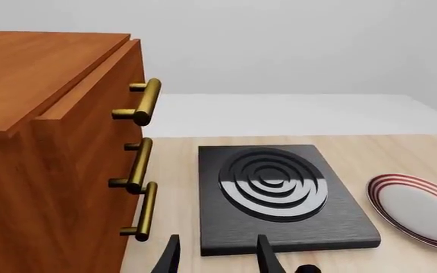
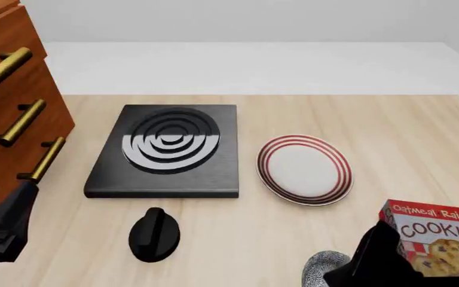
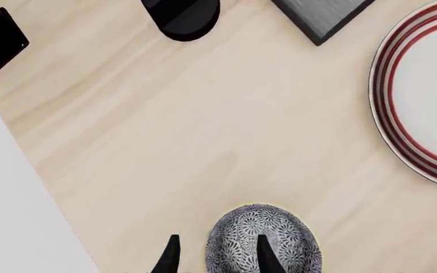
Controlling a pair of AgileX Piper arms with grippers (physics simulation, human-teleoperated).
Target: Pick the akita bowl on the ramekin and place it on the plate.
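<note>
The speckled grey akita bowl (image 3: 296, 239) sits near the table's front edge, and it also shows at the bottom of the front view (image 2: 324, 268). The ramekin is hidden. My right gripper (image 3: 218, 256) is open over the bowl's rim, with one finger (image 3: 268, 256) over the bowl and the other off its side. The red-ringed white plate (image 2: 303, 169) lies farther back on the table, apart from the bowl, and the right wrist view catches its edge (image 3: 431, 96). My left gripper (image 1: 218, 259) is open and holds nothing, near the cabinet's front.
A black stove plate (image 2: 165, 149) lies left of the plate, with a black knob (image 2: 153, 234) in front of it. A wooden drawer cabinet (image 2: 10, 113) with brass handles stands at the far left. A cookies box (image 2: 441, 236) stands at the front right, beside my right arm (image 2: 377, 260).
</note>
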